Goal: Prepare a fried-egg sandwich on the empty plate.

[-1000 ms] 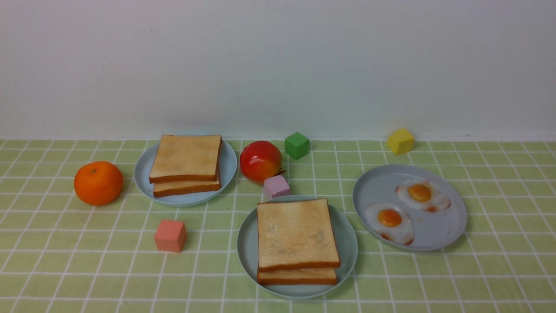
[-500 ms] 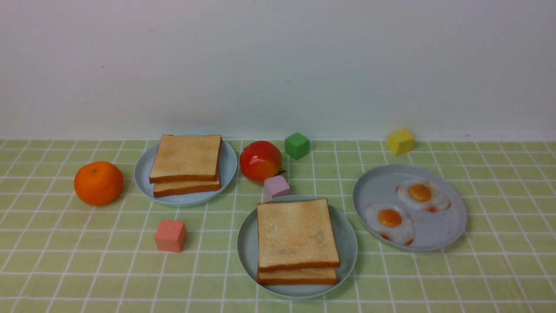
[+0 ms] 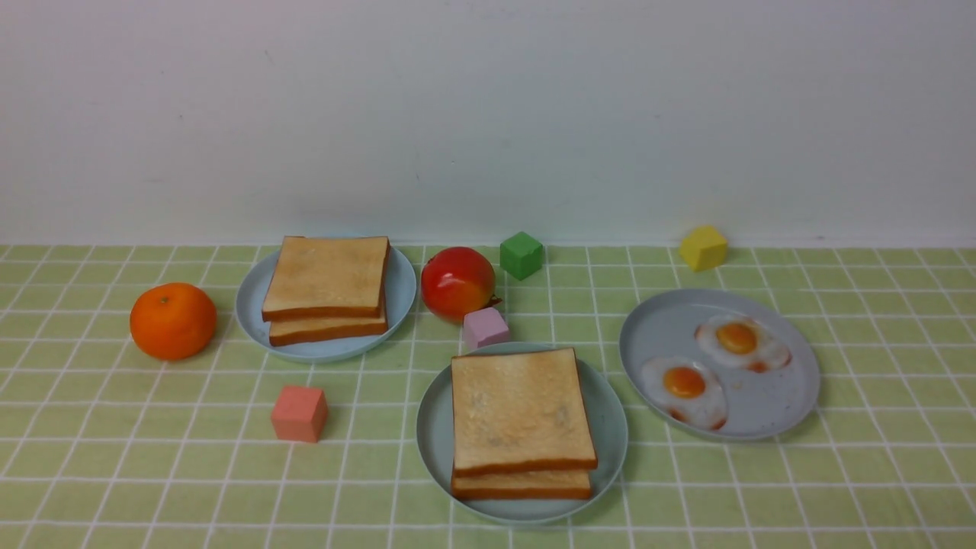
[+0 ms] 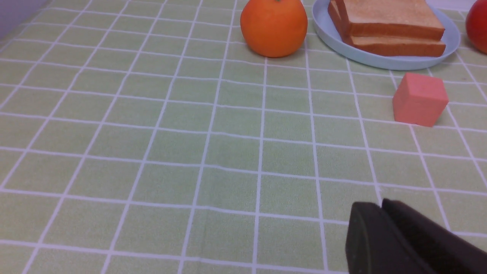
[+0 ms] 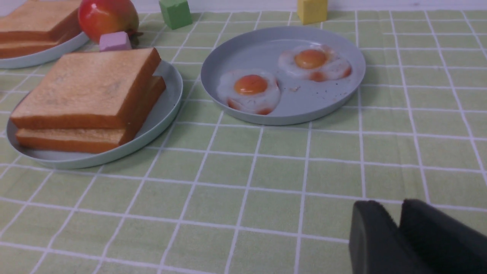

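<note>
The pale mint-green plate (image 3: 608, 427) (image 5: 169, 101) sits front centre and carries two stacked toast slices (image 3: 518, 412) (image 5: 87, 89); whether anything lies between them is hidden. Two fried eggs (image 3: 684, 389) (image 3: 740, 341) (image 5: 250, 89) lie on a grey-blue plate (image 3: 781, 404) (image 5: 266, 45) to its right. Neither gripper shows in the front view. In the left wrist view my left gripper (image 4: 381, 203) hangs over bare cloth, shut and holding nothing. In the right wrist view my right gripper (image 5: 393, 207) stands near the cloth, short of both plates, its tips a narrow gap apart with nothing between.
A second grey-blue plate (image 3: 402, 293) (image 4: 380, 61) with two toast slices (image 3: 326, 278) stands back left. An orange (image 3: 173, 320) (image 4: 274, 26), a red fruit (image 3: 457, 282), and pink (image 3: 486, 326), green (image 3: 521, 255), yellow (image 3: 703, 248) and salmon (image 3: 299, 413) (image 4: 419, 99) cubes are scattered around.
</note>
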Motion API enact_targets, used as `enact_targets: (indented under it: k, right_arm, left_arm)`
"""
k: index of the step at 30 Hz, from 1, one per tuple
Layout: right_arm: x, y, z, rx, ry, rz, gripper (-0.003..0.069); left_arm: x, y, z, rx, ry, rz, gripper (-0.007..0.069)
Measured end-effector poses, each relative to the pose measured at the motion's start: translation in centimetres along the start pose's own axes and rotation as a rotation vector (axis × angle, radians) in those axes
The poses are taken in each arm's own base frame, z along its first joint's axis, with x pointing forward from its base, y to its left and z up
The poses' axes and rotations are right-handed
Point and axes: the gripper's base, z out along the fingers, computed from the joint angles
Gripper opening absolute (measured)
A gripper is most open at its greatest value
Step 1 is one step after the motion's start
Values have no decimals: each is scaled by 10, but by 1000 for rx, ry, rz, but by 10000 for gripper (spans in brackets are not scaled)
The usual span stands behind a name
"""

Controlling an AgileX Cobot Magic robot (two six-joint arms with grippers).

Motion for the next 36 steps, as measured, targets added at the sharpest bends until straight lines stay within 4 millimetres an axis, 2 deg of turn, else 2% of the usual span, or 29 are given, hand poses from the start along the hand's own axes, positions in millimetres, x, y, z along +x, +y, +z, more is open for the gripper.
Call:
enact_targets:
  k: [36]
  right_arm:
    - [0, 0, 0, -2, -2, 0, 175]
  left_arm:
    - [0, 0, 0, 0, 0, 0, 74]
